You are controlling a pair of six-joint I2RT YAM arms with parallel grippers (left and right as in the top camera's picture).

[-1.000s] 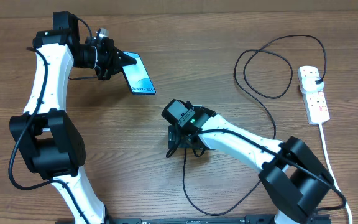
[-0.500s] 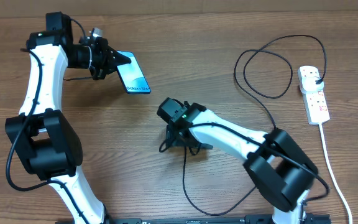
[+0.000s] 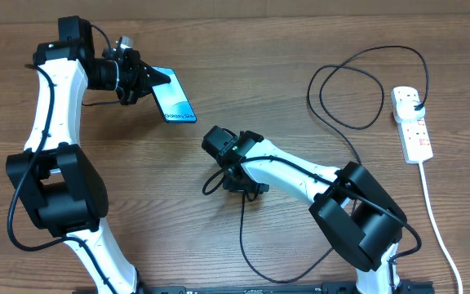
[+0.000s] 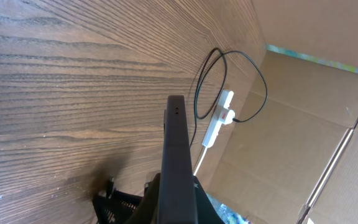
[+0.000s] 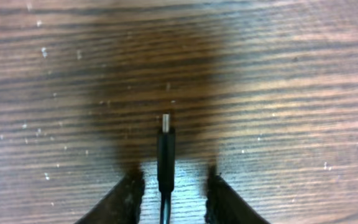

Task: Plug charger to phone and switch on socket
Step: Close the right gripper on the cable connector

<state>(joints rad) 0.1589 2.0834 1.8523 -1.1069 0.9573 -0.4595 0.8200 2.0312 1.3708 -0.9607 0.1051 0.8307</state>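
The phone (image 3: 175,106), blue screen up and tilted, hangs above the table at the back left, and my left gripper (image 3: 143,80) is shut on its left end. The left wrist view shows it edge-on as a dark slab (image 4: 178,155). At mid-table my right gripper (image 3: 232,181) points down at the wood. In the right wrist view the charger's small plug tip (image 5: 165,146) lies between the fingers (image 5: 124,198) with a gap on each side, so my right gripper (image 5: 174,177) is open. The black charger cable (image 3: 242,237) loops away to the white socket (image 3: 415,131).
The socket's thick white cord (image 3: 437,229) runs down the right side to the front edge. The charger's big loop (image 3: 379,102) lies left of the socket. Cardboard walls (image 4: 303,112) stand beyond the table's far end in the left wrist view.
My right gripper has shifted a little left and back, and its jaws have narrowed around the charger's plug tip. The left arm moved the phone slightly left, then held still.
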